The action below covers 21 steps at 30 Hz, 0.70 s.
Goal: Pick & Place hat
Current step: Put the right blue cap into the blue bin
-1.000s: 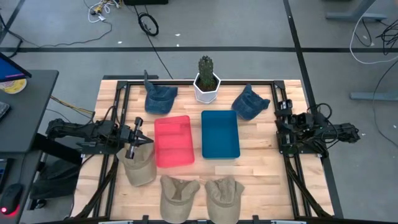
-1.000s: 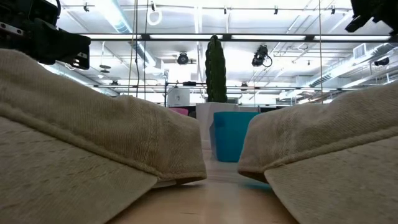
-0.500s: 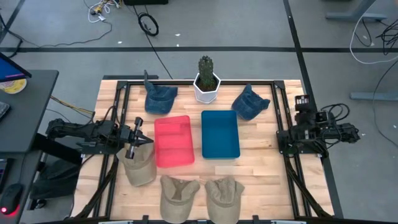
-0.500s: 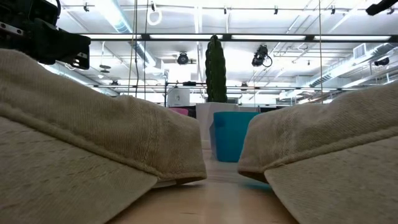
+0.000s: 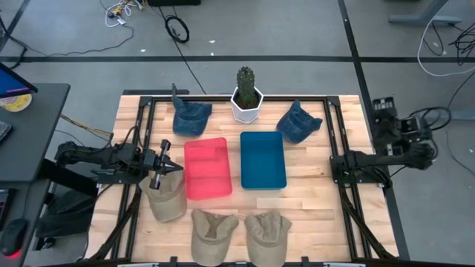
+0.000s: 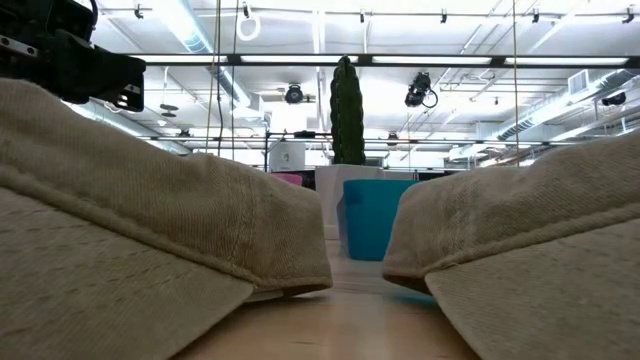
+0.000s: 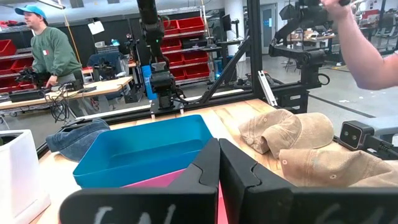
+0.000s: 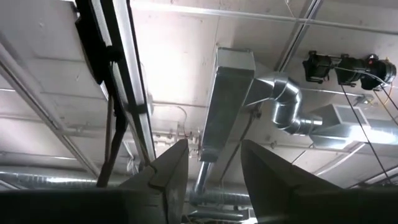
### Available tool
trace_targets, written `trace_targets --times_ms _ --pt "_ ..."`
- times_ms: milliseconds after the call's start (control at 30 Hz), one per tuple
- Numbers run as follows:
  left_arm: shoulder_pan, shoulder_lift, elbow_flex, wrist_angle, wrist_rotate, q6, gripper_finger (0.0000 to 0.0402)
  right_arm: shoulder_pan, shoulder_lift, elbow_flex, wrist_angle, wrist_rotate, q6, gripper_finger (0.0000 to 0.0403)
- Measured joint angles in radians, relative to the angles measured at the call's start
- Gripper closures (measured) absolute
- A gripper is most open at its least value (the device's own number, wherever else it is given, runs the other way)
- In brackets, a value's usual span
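You have 3 tan hats point(image 5: 214, 233) along the table's point(image 5: 312, 170) front edge, 2 blue hats point(image 5: 191, 117) at the back, 2 bins point(image 5: 263, 160). Left tool point(image 5: 165, 161) clenched, empty; right tool point(image 8: 211, 163) released, pointing upward.

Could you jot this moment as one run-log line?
left gripper: jaws shut, empty, above tan hat | right gripper: jaws open, empty, aimed at ceiling | hats: untouched

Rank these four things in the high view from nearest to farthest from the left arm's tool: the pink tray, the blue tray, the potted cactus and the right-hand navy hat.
Measured from the left tool, shut near the table's left edge:
1. Pink tray, just to its right.
2. Blue tray, right of the pink one.
3. Potted cactus, at the far edge, centre.
4. Right-hand navy hat, far right.
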State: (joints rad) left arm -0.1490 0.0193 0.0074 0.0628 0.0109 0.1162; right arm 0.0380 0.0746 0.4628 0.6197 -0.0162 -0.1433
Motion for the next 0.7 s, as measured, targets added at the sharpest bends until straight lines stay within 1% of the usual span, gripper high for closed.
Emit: trace_targets --times_ms 167,433,600,700 --pt "0.000 0.000 0.000 0.000 0.000 0.000 0.0399 0.000 0.103 0.130 -0.077 0.000 0.003 0.0250" --pt "0.000 0.000 0.000 0.000 0.000 0.000 0.0399 0.000 0.318 0.362 -0.282 0.000 0.002 0.0250" --pt "0.000 0.000 0.000 0.000 0.000 0.000 0.0399 0.000 0.432 0.519 -0.447 0.000 -0.026 0.0250" --pt "0.000 0.000 0.000 0.000 0.000 0.000 0.0399 0.000 0.492 0.607 -0.567 0.000 0.009 0.0250"
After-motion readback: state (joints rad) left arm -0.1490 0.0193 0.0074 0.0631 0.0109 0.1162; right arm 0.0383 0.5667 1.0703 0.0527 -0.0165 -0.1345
